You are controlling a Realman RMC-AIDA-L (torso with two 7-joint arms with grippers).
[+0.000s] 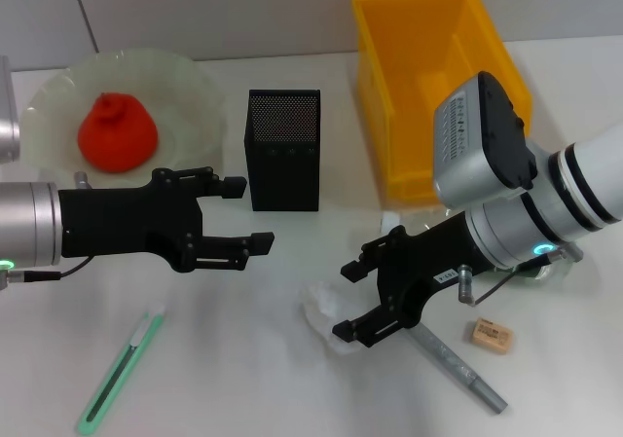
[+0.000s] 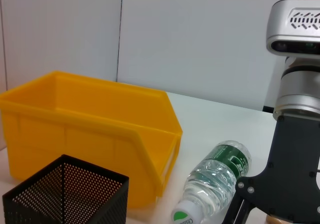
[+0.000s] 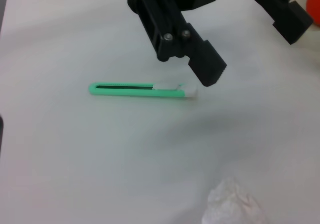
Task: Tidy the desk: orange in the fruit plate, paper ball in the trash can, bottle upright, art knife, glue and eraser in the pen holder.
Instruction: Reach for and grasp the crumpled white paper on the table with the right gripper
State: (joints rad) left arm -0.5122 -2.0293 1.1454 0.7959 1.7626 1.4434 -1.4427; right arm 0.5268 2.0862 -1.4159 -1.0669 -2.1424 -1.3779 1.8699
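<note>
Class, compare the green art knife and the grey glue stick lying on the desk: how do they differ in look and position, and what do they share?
The green art knife is flat and slim with a slot along its body; the grey glue stick is a round tube.

The art knife lies on the robot's left, below the open left gripper; the glue stick lies on the right, beside the open right gripper and the tan eraser.

Both lie flat on the white desk, outside the black mesh pen holder.

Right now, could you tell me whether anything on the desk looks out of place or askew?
Yes. The clear plastic water bottle lies on its side beside the yellow plastic bin. The green art knife, crumpled white paper ball, grey stick and tan eraser lie loose on the white desk, outside the black mesh pen holder.
</note>
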